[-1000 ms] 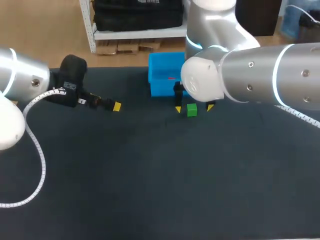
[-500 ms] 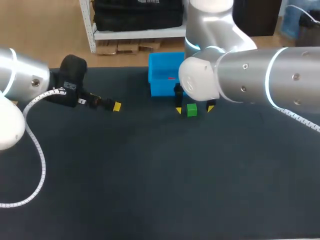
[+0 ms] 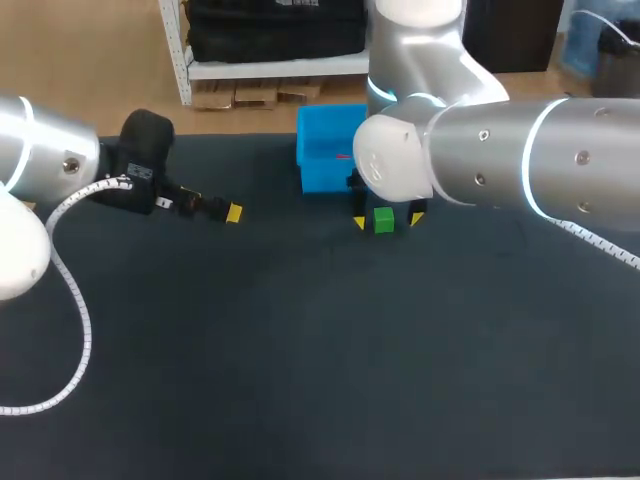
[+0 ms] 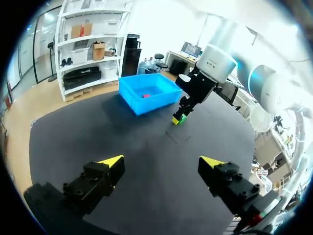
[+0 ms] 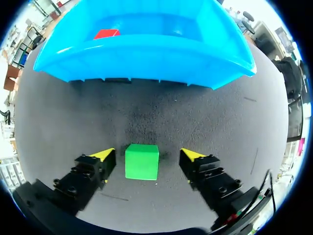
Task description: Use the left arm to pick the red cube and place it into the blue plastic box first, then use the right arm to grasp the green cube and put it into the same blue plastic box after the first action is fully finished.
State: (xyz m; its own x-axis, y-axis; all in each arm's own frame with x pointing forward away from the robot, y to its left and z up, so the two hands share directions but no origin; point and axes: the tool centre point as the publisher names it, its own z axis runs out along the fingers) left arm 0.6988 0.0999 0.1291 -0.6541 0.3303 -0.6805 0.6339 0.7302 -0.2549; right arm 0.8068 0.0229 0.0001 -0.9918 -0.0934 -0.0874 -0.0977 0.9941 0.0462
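Observation:
The green cube [image 5: 142, 161] rests on the dark table between the fingers of my right gripper [image 5: 145, 155], with a gap on each side, so the gripper is open around it. From the head view the cube [image 3: 383, 220] sits just in front of the blue plastic box [image 3: 325, 150], with my right gripper [image 3: 388, 219] straddling it. The red cube [image 5: 106, 34] lies inside the blue box [image 5: 146, 49]. My left gripper [image 4: 159, 163] is open and empty, far from the box [image 4: 146, 93], at the table's left [image 3: 228, 211].
The dark mat [image 3: 300, 350] spreads wide in front of both arms. The blue box stands at the table's far edge. A white cable [image 3: 75, 300] hangs along my left arm.
My right gripper has dropped lower around the green cube and its fingers have drawn in a little. The left arm has kept still.

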